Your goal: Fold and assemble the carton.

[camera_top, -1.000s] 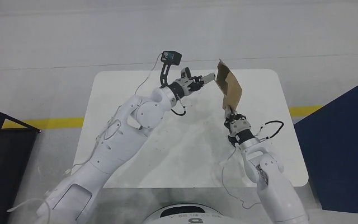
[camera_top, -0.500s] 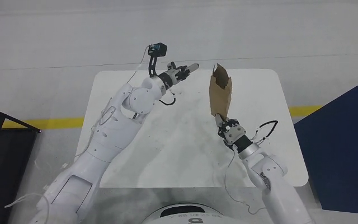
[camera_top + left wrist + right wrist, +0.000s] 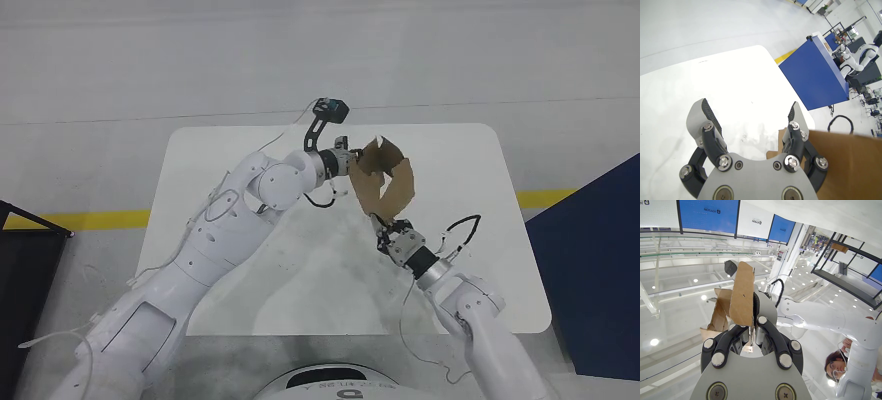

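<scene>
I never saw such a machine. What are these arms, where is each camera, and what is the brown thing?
This is a two-armed robot at a white table; each arm ends in a gripper. One camera looks down from above the arms; the other two sit on the left and right wrists. The brown thing is a cardboard carton, partly opened. The right gripper clamps one flap, holding the carton up over the table. The left gripper is open beside it, gripping nothing.

Carton (image 3: 385, 180) was plain brown, right beside left gripper (image 3: 749, 102), silver/blk w/ ribbed blk pads (image 3: 712, 115). Table (image 3: 330, 285) under it white; partition (image 3: 810, 75) beyond, blue.
</scene>
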Action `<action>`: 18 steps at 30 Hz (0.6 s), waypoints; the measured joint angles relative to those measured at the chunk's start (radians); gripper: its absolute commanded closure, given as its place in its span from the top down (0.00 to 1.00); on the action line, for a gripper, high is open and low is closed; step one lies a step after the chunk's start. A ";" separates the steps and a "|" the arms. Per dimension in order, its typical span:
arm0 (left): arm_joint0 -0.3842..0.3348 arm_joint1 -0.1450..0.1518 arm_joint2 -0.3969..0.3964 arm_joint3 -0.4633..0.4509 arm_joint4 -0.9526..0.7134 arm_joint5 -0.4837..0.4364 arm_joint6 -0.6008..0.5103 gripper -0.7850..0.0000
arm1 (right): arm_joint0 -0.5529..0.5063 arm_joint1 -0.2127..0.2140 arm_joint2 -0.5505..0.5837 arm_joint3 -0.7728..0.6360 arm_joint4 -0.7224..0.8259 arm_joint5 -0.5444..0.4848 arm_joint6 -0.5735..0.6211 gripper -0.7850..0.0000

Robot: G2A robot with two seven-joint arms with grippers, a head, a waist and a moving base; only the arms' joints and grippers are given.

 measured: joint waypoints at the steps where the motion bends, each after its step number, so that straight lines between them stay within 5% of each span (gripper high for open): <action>1: 0.006 0.001 -0.002 -0.007 0.000 -0.013 -0.004 1.00 | 0.005 0.000 0.002 0.007 0.012 0.000 -0.009 0.00; 8: 0.033 0.007 -0.013 -0.031 0.012 -0.097 -0.031 1.00 | 0.020 -0.002 0.016 0.032 0.063 0.004 -0.032 0.00; 18: 0.055 0.013 -0.065 -0.040 0.027 -0.101 0.013 1.00 | 0.013 -0.001 0.039 0.041 0.117 0.013 -0.028 0.00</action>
